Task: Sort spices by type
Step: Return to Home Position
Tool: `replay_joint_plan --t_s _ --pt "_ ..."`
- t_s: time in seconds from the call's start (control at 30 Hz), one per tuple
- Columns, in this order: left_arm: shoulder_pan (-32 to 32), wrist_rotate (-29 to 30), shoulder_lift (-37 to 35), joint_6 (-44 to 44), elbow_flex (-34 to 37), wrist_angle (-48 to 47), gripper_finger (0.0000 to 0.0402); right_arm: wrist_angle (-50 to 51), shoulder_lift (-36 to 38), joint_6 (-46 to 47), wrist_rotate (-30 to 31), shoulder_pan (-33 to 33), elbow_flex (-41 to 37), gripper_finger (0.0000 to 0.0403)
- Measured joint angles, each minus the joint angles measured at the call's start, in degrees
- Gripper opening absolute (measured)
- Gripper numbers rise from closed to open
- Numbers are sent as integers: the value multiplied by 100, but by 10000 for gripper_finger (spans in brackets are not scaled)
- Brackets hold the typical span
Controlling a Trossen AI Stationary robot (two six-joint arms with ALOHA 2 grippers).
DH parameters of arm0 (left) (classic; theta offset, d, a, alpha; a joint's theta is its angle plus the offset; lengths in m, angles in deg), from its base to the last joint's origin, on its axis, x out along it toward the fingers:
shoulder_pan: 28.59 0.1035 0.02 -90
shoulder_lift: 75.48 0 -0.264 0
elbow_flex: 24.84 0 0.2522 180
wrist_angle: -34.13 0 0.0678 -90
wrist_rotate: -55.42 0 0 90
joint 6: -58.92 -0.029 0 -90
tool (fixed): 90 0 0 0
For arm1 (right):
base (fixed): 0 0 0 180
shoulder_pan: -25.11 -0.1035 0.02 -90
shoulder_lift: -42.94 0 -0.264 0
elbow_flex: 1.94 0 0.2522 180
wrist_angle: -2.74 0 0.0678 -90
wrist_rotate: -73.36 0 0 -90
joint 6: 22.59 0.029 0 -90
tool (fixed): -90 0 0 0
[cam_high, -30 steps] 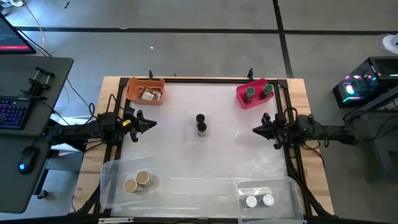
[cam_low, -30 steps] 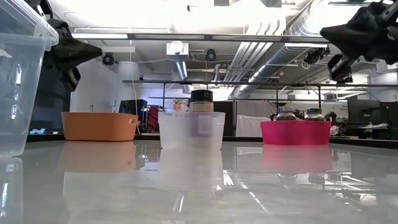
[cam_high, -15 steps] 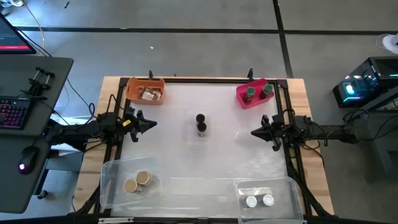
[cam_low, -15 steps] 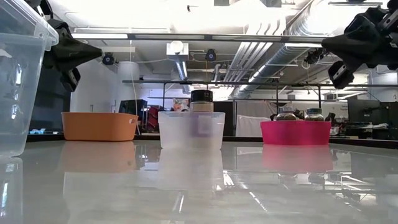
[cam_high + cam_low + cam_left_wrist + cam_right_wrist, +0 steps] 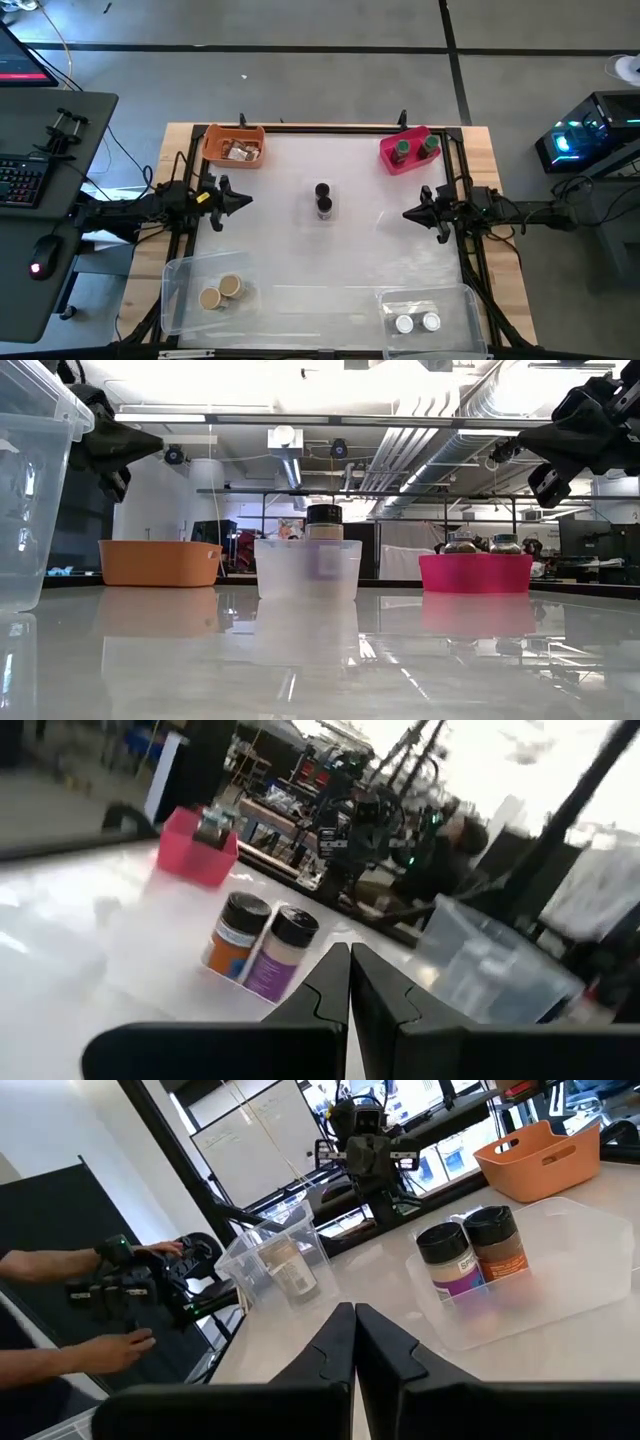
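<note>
Now both arms sit at the table's side edges, well apart from every jar; our left gripper hangs over the left edge, jaws pressed together on nothing; our right gripper hangs over the right edge, likewise closed and empty. We find two small round jars with dark caps upright and touching in a shallow clear plastic tub at the table's middle; two green-capped jars stand in the pink plastic bin at the far right; flat brown packets lie in the orange plastic bin at the far left; tan-capped jars and white-capped jars rest in large clear tubs near the front edge. We judge the jars light, rigid and smooth-walled, so apt to slip; we would grip one across the body just under its cap, fingers on the sides away from its neighbour; the packets look thin and limp, best pinched by an edge.
</note>
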Motion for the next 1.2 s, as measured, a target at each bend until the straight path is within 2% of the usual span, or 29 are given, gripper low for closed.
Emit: replay_joint_plan --t_s 0.2,0.3,1.2 --pt "53 -112 0 -1707 0 -2 1 0 0 0 0 0 0 1" --pt "106 -127 2 -2214 0 -22 1 0 0 0 0 0 0 1" --pt "162 -101 39 -2286 0 -19 1 2 0 0 0 0 -2 1"
